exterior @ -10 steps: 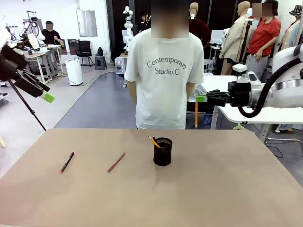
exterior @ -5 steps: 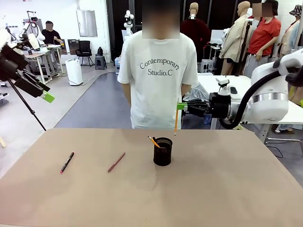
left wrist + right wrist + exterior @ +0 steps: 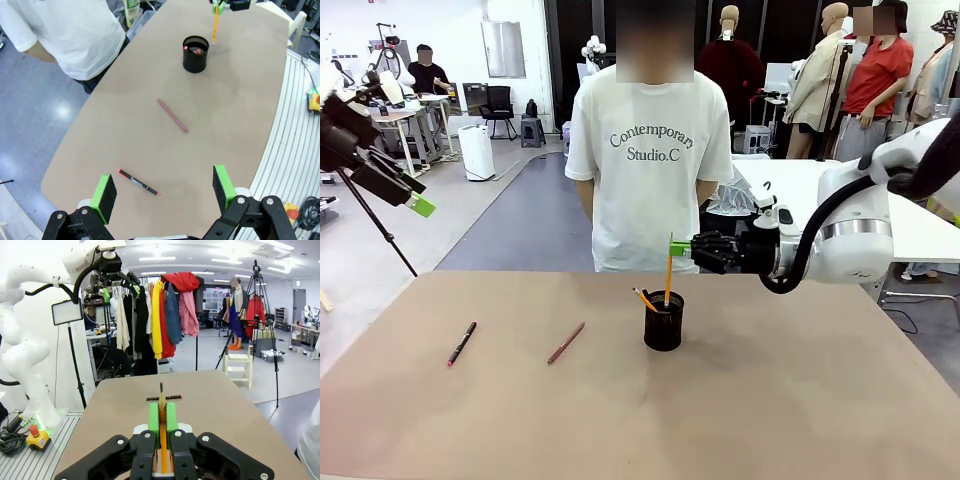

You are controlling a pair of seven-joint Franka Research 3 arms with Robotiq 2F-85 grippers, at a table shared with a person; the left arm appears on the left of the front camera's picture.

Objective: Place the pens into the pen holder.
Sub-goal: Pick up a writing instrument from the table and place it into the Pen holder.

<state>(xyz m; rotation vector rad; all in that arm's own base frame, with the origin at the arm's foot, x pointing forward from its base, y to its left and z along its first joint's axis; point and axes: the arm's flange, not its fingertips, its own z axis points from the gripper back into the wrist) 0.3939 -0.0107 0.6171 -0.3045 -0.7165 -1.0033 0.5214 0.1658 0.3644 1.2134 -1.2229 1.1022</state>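
Note:
My right gripper [image 3: 680,247] is shut on an orange-yellow pencil-like pen [image 3: 668,272], which hangs upright. Its lower tip is at the rim of the black mesh pen holder [image 3: 663,322]; whether it is inside, I cannot tell. Another orange stick [image 3: 645,299] leans out of the holder. On the table lie a reddish-pink pen [image 3: 566,343] and, farther left, a black pen with red ends [image 3: 462,343]. My left gripper [image 3: 418,205] hangs open high at the left. From the left wrist, its open fingers [image 3: 104,192] frame the black pen [image 3: 138,182], pink pen [image 3: 172,115] and holder [image 3: 195,54]. The right wrist view has the pads clamping the pencil [image 3: 162,407].
A person in a white T-shirt [image 3: 650,170] stands at the table's far edge, just behind the holder, hands behind the back. The brown table [image 3: 770,400] is bare on its right half and along its near side.
My right arm has swung in from the right and come down, carrying the pencil from the right of the holder to its rim. The left arm has not moved.

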